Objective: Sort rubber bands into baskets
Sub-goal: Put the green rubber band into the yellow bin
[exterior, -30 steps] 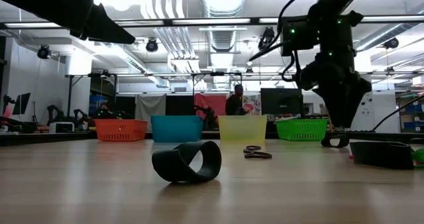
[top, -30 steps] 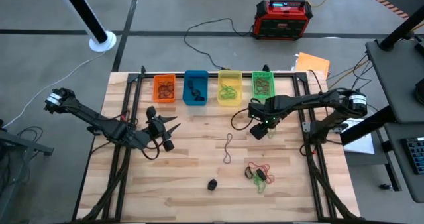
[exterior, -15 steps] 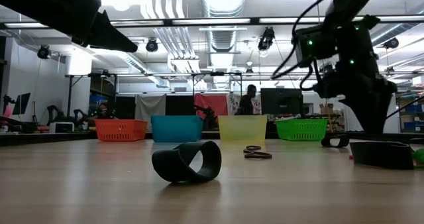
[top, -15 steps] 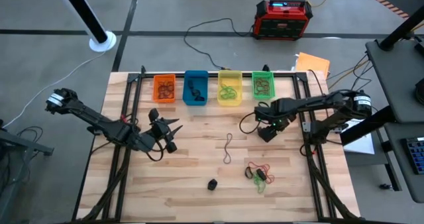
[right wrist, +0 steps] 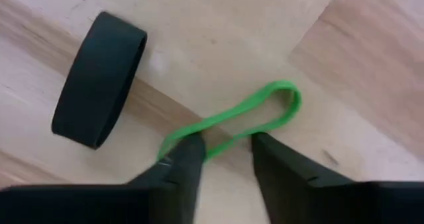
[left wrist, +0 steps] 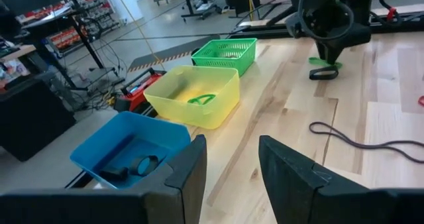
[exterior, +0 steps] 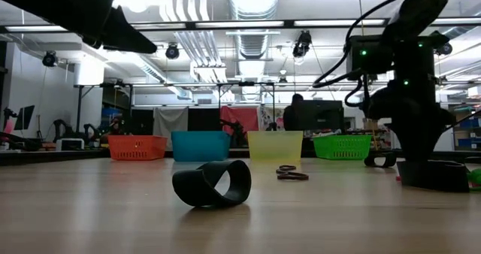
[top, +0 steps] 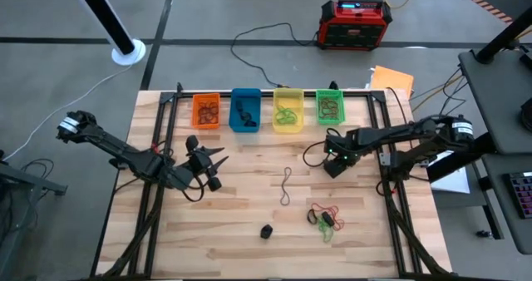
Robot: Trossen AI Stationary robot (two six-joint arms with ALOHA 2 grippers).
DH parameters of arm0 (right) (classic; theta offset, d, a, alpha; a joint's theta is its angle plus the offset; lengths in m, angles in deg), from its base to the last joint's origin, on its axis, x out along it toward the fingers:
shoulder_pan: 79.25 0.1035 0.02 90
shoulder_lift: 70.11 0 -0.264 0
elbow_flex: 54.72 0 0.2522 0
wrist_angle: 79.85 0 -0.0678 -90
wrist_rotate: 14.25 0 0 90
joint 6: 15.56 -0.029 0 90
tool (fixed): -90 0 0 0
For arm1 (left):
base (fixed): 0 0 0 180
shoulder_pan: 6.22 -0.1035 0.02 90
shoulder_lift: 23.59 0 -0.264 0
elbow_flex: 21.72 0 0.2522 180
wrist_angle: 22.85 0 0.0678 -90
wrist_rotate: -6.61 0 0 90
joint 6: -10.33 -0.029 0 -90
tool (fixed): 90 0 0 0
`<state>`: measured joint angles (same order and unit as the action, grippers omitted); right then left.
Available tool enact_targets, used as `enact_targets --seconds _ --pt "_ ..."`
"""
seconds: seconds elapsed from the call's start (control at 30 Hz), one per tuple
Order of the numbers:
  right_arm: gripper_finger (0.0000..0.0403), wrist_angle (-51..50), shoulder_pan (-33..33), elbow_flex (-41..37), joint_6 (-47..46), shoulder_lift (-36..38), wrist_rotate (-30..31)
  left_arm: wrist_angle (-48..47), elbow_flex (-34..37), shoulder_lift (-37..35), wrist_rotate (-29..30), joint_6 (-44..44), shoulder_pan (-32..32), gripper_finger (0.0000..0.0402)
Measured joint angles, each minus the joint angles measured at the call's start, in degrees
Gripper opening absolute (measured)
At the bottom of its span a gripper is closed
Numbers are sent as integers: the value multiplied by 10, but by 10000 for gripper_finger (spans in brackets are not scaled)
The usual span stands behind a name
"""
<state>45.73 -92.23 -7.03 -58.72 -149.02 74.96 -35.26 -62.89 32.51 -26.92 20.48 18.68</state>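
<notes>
A thin green rubber band [right wrist: 228,124], a pinched loop on pale wood, lies between the right gripper [right wrist: 222,159]'s part-open fingers, not yet clamped.

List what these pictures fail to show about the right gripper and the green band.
- Whether the right gripper has pinched the green band: right wrist view, fingers straddle it, contact unclear.
- The green band in the high view: hidden under the right gripper.
- The blue basket's contents: low view, its wall hides them.
</notes>
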Motion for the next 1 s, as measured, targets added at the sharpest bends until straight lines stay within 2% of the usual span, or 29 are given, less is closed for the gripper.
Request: enact_targets --seconds 0.13,0.17,0.3,0.43,0.53,0.73,0.87,1.0 --pt "33 7 0 4 30 2 13 5 -3 0 15 0 0 123" --pt "23 7 0 7 39 5 16 9 -3 0 15 0 0 123" --pt "11 3 0 20 63 29 31 29 -9 0 14 -3 0 123" --pt "9 22 3 54 100 76 85 30 -26 1 7 -7 0 123" --pt "9 43 4 69 135 101 118 31 -37 2 -25 -25 0 123" --pt "9 263 7 70 262 129 132 75 -39 8 -89 -71 0 123" --pt "9 429 6 70 335 119 130 79 -39 7 -89 -82 0 123" --pt "9 559 -1 70 402 94 130 79 -39 4 -61 -98 -1 123"
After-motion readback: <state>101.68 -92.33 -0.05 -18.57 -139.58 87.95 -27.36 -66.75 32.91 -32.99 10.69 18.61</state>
